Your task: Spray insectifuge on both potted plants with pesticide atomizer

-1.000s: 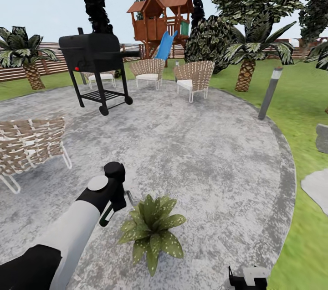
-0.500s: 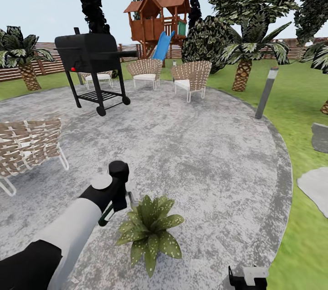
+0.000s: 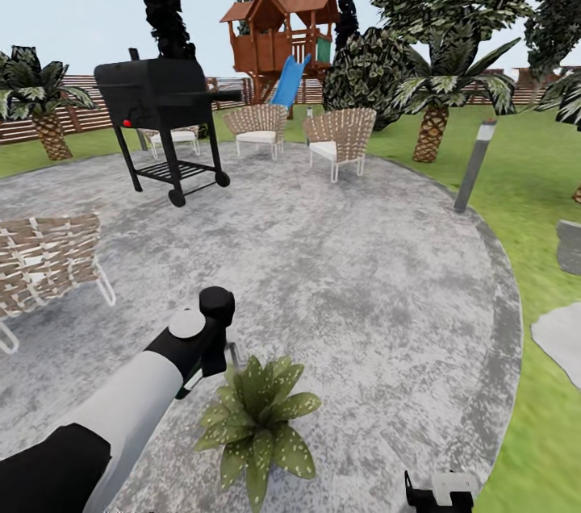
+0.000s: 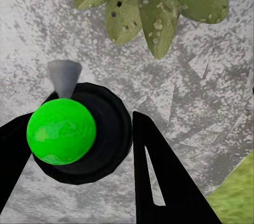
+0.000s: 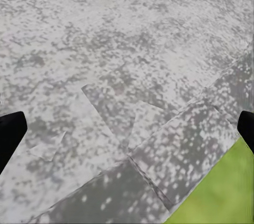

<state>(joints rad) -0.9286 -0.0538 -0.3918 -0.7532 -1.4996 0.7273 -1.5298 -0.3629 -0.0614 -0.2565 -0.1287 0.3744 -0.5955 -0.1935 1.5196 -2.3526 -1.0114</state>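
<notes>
One potted plant (image 3: 254, 416) stands on the grey round patio (image 3: 363, 271), close in front of me. Whitish specks of insectifuge (image 4: 158, 24) dot its broad leaves (image 4: 143, 2). My left gripper (image 3: 216, 348) hangs just behind and left of the plant, shut on the pesticide atomizer (image 4: 79, 134). In the left wrist view the atomizer's dark round top, a bright green ball and a grey nozzle cone (image 4: 64, 76) point toward the leaves. My right gripper (image 3: 440, 493) is low at the front right, and in its wrist view it is open over bare paving.
A black grill (image 3: 165, 98) stands at the back left, three wicker chairs (image 3: 339, 138) behind and to the right of it, another chair (image 3: 44, 259) at my left. A grey bollard lamp (image 3: 474, 166) marks the patio's right edge. Lawn and stepping stones (image 3: 561, 331) lie to the right.
The head view has shifted a little, so the plant sits lower in the picture. My left gripper with the atomizer has edged slightly right, closer to the plant.
</notes>
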